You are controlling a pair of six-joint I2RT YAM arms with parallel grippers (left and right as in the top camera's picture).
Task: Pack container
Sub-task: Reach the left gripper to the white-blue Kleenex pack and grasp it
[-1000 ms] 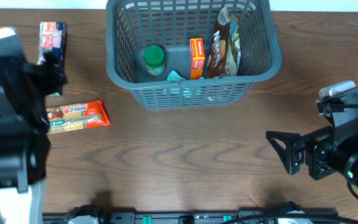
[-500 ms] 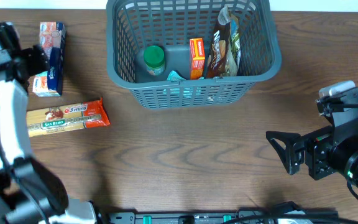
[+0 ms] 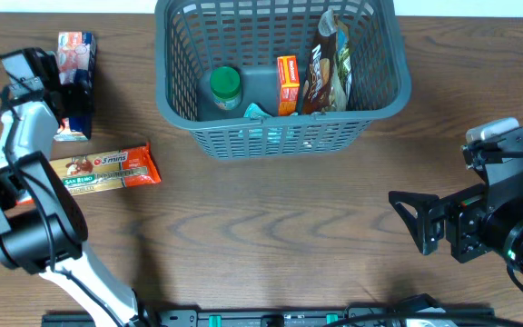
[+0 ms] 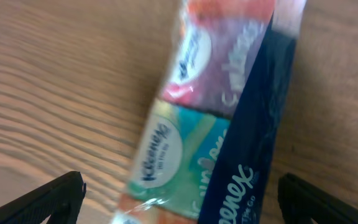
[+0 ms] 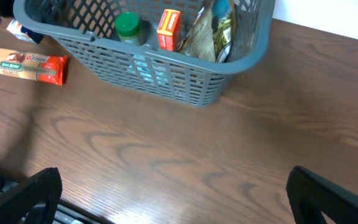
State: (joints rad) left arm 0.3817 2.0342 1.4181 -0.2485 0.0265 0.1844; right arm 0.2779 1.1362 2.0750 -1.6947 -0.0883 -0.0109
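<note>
Your left hand point(image 4: 180, 198) has swung over tissue pack point(image 4: 191, 143), far left on tabletop point(image 3: 271, 236); fingers wide, nothing held yet. Your right hand point(image 3: 407, 221) stays put, wide too. Basket point(image 3: 280, 136) sits at back middle, part full. Tissues likely next in

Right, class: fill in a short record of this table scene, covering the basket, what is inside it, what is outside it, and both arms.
container: grey-blue mesh basket, far side
inside: green-lidded jar, orange box, brown snack bag
outside: tissue pack, pasta packet, both left of basket
left jaws: open, over tissue pack
right jaws: open, empty
</note>
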